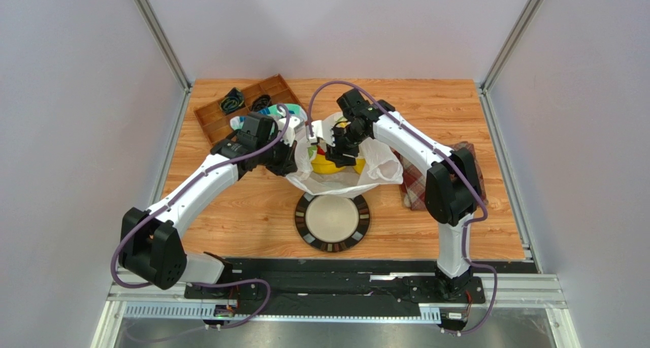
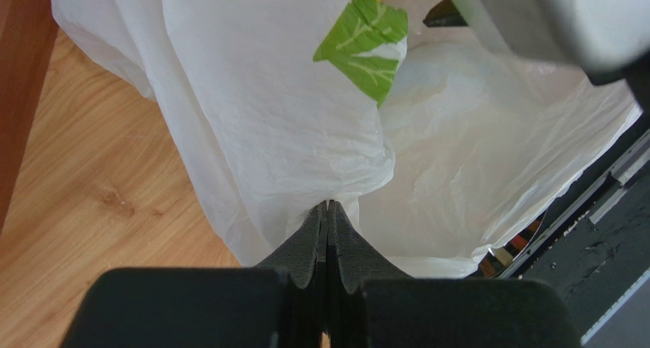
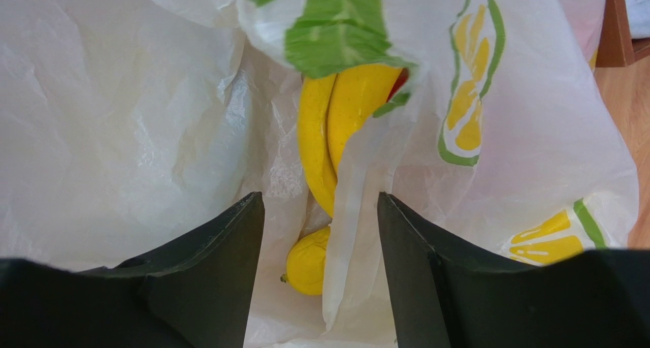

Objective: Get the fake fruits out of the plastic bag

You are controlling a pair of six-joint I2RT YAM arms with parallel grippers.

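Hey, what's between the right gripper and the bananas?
A loose fold of the plastic bag hangs between the open right gripper and the bananas, partly covering them. The right wrist view shows it.

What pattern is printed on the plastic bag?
The plastic bag shows yellow citrus slices and green leaves; right wrist view.

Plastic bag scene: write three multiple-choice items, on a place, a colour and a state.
1. Where is the plate relative to the plastic bag? A) beyond it B) on its near side C) on top of it
2. The fruit below the right gripper is: A) blue B) purple C) yellow
3. The left gripper is: A) shut on the bag B) wide open C) out of view
Answers: B, the top view shows the plate nearer than the bag; C, yellow bananas lie between its open jaws; A, its jaws pinch the film.
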